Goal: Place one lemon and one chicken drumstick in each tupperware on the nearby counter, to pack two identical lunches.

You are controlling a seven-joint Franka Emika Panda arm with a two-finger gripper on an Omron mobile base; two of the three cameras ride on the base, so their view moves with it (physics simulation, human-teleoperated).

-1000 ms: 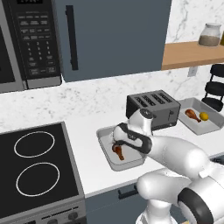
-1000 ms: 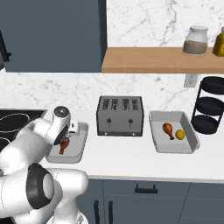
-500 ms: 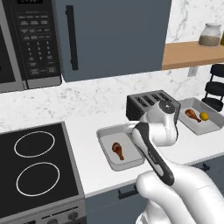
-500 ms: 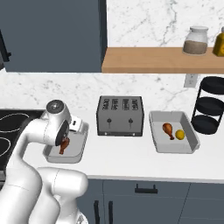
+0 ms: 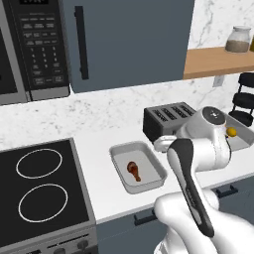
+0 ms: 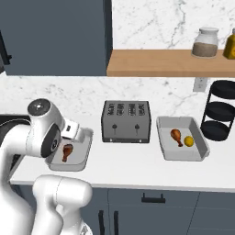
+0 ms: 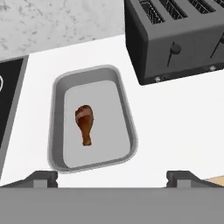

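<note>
Below the middle of the hand view, the gripper hangs with its jaws spread wide and nothing between them. Just above it in that frame, a chicken drumstick lies alone in the near tupperware, thick end toward the top, clear of both fingertips.

Right of centre in the right base view, the second tupperware holds another drumstick and a lemon side by side. Between the two trays stands a dark toaster. All rest on the white counter, with a black stovetop at the lower left of the left base view, a microwave at its upper left, and a wooden shelf with jars on the marble wall.
</note>
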